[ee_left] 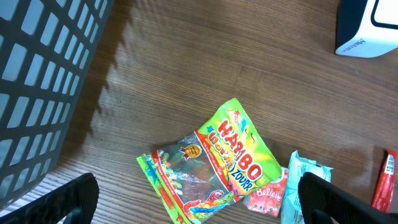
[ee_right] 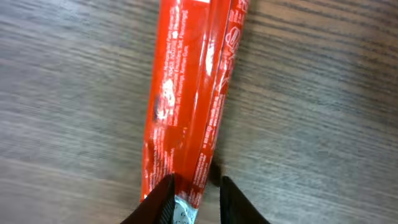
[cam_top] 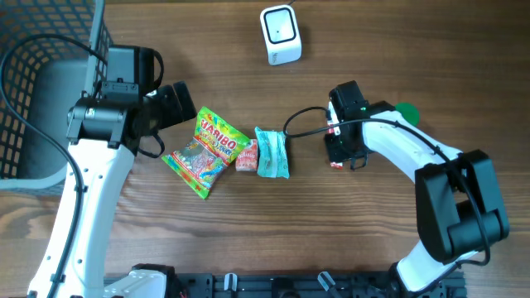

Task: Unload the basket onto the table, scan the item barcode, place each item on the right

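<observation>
The right hand [ee_right: 196,190] sits narrowed about just the end seam of the red packet [ee_right: 186,93], clamped or not unclear, so it may slip free when lifted.

Candy bag [cam_top: 207,153], small packet [cam_top: 247,156] and pouch [cam_top: 272,154] lie touching mid-table; scanner [cam_top: 280,35] behind, basket [cam_top: 33,99] left, wrapped bar [ee_right: 186,93] right.

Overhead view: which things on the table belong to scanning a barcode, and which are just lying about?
In the job: red packet, with the right gripper's fingers at its end; white scanner box.
Lying about: Haribo bag; teal packet; small pink packet; black basket.
</observation>
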You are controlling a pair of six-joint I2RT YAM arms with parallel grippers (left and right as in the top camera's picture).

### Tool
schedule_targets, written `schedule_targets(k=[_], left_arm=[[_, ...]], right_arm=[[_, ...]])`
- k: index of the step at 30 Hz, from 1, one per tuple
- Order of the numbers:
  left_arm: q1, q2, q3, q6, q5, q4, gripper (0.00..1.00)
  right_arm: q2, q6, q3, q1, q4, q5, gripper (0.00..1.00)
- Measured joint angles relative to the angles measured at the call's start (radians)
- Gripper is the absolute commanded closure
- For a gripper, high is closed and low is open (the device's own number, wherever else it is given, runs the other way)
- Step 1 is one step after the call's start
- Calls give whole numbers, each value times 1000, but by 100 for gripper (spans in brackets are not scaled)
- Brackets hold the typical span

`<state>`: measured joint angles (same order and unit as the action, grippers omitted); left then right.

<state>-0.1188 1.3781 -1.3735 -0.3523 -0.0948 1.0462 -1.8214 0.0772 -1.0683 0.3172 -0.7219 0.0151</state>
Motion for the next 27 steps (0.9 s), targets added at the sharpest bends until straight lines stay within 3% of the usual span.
schedule_targets(k=[2,3,4,9,10,11,12,13,14,15,16,17,18,20,22,25,27], left_arm=[[0,0,0,0,0,0,0],[0,0,0,0,0,0,0],[0,0,0,0,0,0,0],[0,0,0,0,0,0,0],[0,0,0,0,0,0,0],[0,0,0,0,0,0,0],[0,0,0,0,0,0,0],[0,0,0,0,0,-1,0],[0,0,0,0,0,0,0],[0,0,0,0,0,0,0],[0,0,0,0,0,0,0],[0,0,0,0,0,0,0],[0,0,0,0,0,0,0],[0,0,0,0,0,0,0],[0,0,0,0,0,0,0],[0,0,0,0,0,0,0],[0,0,0,0,0,0,0]], right_arm=[[0,11,-50,-3,-66,-22,63],[1,28,-101,-12,-104,-42,46],[1,35,-118,-16,-109,-50,39],[2,129,-131,-27,-165,-145,37],[3,142,-119,-27,-151,-148,31],[4,156,-93,-27,-129,-150,14],[5,165,-57,-27,-90,-151,10],[6,171,-27,-27,-58,-153,21],[6,174,-9,-27,-35,-153,41],[6,183,-1,-27,-28,-153,48],[6,192,2,-27,-21,-151,48],[6,200,2,-27,-14,-149,43],[6,201,2,-27,-7,-149,1],[6,211,2,-27,1,-150,1],[6,210,2,-27,16,-157,34],[6,211,-4,-28,5,-158,41],[29,211,-30,-30,-28,-158,55]])
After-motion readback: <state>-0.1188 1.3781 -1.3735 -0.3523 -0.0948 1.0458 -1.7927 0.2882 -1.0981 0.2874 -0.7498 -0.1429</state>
